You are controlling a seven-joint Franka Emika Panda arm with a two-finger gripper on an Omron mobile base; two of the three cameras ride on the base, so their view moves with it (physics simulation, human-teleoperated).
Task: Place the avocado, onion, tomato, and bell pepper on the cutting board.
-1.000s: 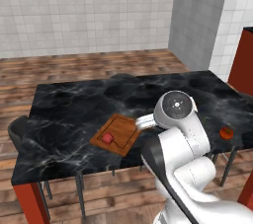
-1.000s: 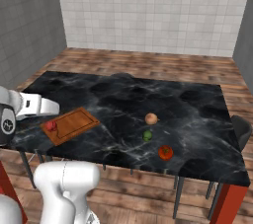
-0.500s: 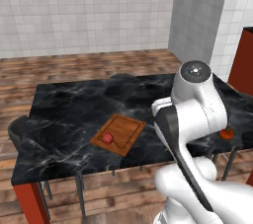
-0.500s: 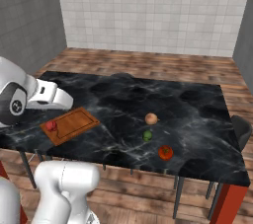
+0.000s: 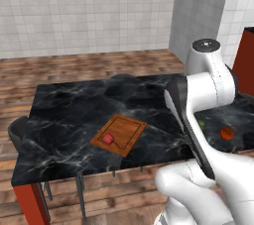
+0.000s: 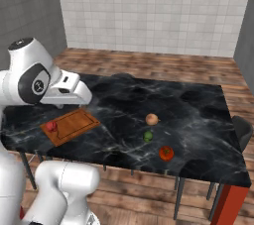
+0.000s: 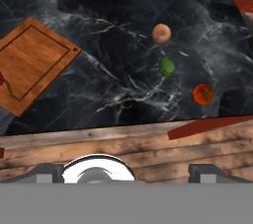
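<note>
Cutting board (image 7: 30, 65) lying at left of hand view, red bell pepper (image 6: 51, 126) already sitting on its corner. Onion (image 7: 161, 33), avocado (image 7: 167, 66), tomato (image 7: 202, 94) waiting in loose diagonal at right centre, off board on dark counter (image 7: 113, 16). Gripper fingers spread wide, carrying nothing, ready for next pick.

Table top (image 6: 198, 100): the black marble lies broad and bare between its things — open room from above on all sides.
Cutting board (image 6: 70, 125): most of its wood is free; one red piece (image 6: 51, 126) sits at its near-left end.
Onion (image 6: 152, 119), avocado (image 6: 148, 136), tomato (image 6: 166, 153): a loose row, each apart from the next — gaps between them.
Chairs: one dark chair (image 6: 243, 131) at the right end, another (image 5: 20, 132) at the left end, both at the table edges.
</note>
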